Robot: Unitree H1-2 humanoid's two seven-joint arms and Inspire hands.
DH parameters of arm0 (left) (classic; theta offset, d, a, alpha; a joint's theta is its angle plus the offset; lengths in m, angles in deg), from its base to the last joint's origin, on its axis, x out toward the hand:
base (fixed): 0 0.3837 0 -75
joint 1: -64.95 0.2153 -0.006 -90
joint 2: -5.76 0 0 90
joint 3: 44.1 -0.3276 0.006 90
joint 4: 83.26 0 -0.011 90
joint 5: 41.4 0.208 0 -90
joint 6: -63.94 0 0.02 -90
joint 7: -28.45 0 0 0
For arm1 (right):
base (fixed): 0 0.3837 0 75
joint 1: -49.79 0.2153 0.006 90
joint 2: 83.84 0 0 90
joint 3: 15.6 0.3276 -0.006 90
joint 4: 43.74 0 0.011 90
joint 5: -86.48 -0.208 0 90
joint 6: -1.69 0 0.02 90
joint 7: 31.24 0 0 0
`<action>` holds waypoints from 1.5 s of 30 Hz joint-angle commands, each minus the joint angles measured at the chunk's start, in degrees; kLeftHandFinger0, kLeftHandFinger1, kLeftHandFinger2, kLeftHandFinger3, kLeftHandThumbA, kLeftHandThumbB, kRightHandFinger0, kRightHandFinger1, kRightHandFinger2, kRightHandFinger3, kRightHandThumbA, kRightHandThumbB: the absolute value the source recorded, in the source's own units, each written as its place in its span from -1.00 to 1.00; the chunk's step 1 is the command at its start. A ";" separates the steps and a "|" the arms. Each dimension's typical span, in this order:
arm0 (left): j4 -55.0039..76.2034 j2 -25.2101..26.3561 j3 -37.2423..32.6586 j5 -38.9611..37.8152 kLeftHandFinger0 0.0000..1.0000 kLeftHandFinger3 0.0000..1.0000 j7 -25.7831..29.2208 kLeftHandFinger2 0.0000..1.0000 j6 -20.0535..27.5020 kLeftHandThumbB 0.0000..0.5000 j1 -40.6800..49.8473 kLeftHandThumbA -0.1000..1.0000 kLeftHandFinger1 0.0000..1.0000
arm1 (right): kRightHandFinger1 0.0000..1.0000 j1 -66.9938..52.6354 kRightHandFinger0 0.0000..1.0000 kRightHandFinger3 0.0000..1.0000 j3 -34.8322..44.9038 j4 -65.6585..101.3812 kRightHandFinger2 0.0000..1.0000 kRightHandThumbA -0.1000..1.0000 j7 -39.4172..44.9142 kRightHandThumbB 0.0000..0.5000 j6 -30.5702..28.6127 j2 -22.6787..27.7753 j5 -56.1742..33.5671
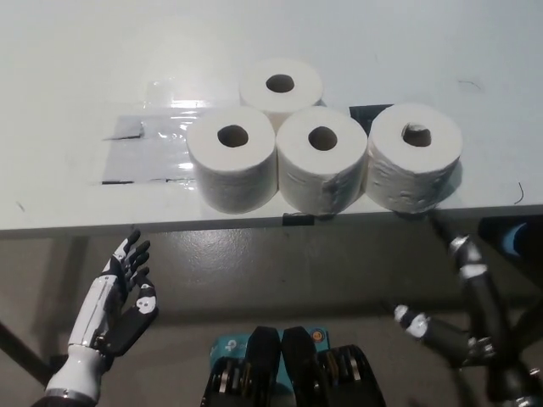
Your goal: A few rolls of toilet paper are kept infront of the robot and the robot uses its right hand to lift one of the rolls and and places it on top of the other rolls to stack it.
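1. My right hand (462, 297) sits below the near edge of the table (76, 68), at the lower right. Its black fingers are spread apart and hold nothing. It is not touching any roll.
2. My left hand (123, 297) rests at the lower left, also below the table edge, black fingers open and empty.
3. Four toilet paper rolls stand upright near the table's front edge, cardboard cores facing up. Three make a row: the left roll (232, 168), the middle roll (322, 170) and the right roll (415, 165). The left and middle touch; the right one stands just beside the middle, and I cannot tell whether they touch. The back roll (281, 87) sits behind the gap between left and middle, touching or nearly touching both.
4. The right roll is closest to my right hand, so I judge it the one to lift. I should come up and over the table edge, open wide around its curved side wall, and close gently.
5. The paper is soft, white and lightly quilted, so a hard squeeze would dent the cylinder; a firm, even wrap is better.
6. To stack well, I should keep the roll level and set it down where the tops of the others meet, since their flat ends give a broad seat.
7. A sheet of shiny clear film (148, 144) lies taped to the table at the left, beside the left roll; it plays no part.
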 commanded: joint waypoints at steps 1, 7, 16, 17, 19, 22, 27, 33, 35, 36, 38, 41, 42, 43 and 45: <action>2.61 0.20 0.70 -0.54 1.00 1.00 -0.26 1.00 0.69 -0.33 -0.04 -0.68 1.00 | 1.00 17.73 1.00 1.00 9.97 23.65 1.00 0.62 2.39 0.40 18.04 10.72 -5.76; 2.60 -0.10 1.10 -2.68 1.00 1.00 -0.93 1.00 1.85 -0.37 0.59 -0.36 1.00 | 1.00 36.38 1.00 1.00 10.84 12.88 1.00 0.75 10.96 0.37 30.81 24.94 -8.43; 2.11 -0.38 0.68 -3.29 1.00 1.00 -1.33 1.00 3.64 -0.08 1.56 1.00 1.00 | 1.00 61.37 1.00 1.00 -1.08 -19.91 1.00 0.66 22.97 0.41 36.13 29.31 -2.20; 2.02 -0.38 0.66 -3.25 1.00 1.00 -1.29 1.00 3.75 -0.08 1.56 1.00 1.00 | 1.00 64.94 1.00 1.00 -3.41 -25.70 1.00 0.59 25.36 0.45 35.09 29.27 -0.75; 1.95 -0.56 0.53 -2.93 1.00 1.00 -1.07 1.00 3.83 -0.04 1.78 1.00 1.00 | 1.00 69.25 1.00 1.00 -6.87 -32.73 1.00 0.51 29.19 0.49 34.48 29.04 0.77; 2.02 -0.46 0.46 -2.91 1.00 1.00 -1.09 1.00 3.87 -0.11 1.57 1.00 1.00 | 1.00 74.25 1.00 1.00 -12.49 -39.98 1.00 0.58 33.28 0.53 35.75 28.57 4.50; 2.09 -0.41 0.63 -3.48 1.00 1.00 -1.19 1.00 3.71 -0.08 1.11 1.00 1.00 | 1.00 81.13 1.00 1.00 -20.27 -53.58 1.00 0.55 39.81 0.44 33.27 26.08 7.24; 2.34 -0.53 0.51 -3.82 1.00 1.00 -1.27 1.00 3.81 -0.22 1.24 1.00 1.00 | 1.00 83.85 1.00 1.00 -26.68 -62.20 1.00 0.71 44.35 0.64 29.53 24.95 8.85; 2.02 -0.54 0.49 -4.31 1.00 1.00 -1.57 1.00 4.87 -0.28 1.34 1.00 1.00 | 1.00 84.02 1.00 1.00 -28.19 -63.66 1.00 0.72 45.46 0.59 28.26 24.62 8.55; 2.10 -0.64 0.47 -4.37 1.00 1.00 -1.53 1.00 4.86 0.29 1.33 1.00 1.00 | 1.00 84.04 1.00 1.00 -28.50 -64.39 1.00 0.72 45.55 0.58 28.16 24.38 8.26; 2.42 -0.76 0.68 -5.06 1.00 1.00 -1.58 1.00 4.70 0.72 1.92 1.00 1.00 | 1.00 83.79 1.00 1.00 -29.58 -65.81 1.00 0.72 45.24 0.60 27.58 23.57 8.49; 2.50 -0.92 0.67 -5.37 1.00 1.00 -1.45 1.00 4.63 1.00 2.42 1.00 1.00 | 1.00 84.03 1.00 1.00 -30.93 -67.39 1.00 0.72 45.92 0.56 27.17 22.84 8.48; 2.60 -1.03 0.66 -5.58 1.00 1.00 -1.42 1.00 4.51 1.00 2.51 1.00 1.00 | 1.00 84.26 1.00 1.00 -31.50 -67.96 1.00 0.74 46.47 0.54 26.85 22.74 8.72; 2.28 -1.08 0.65 -5.86 1.00 1.00 -1.54 1.00 5.16 1.00 2.61 1.00 1.00 | 1.00 84.41 1.00 1.00 -31.51 -68.57 1.00 0.73 47.11 0.49 25.89 22.61 8.34; 1.95 -1.16 0.72 -6.21 1.00 1.00 -1.66 1.00 5.53 1.00 2.63 1.00 1.00 | 1.00 84.89 1.00 1.00 -31.52 -69.82 1.00 0.70 47.76 0.53 25.62 22.24 8.26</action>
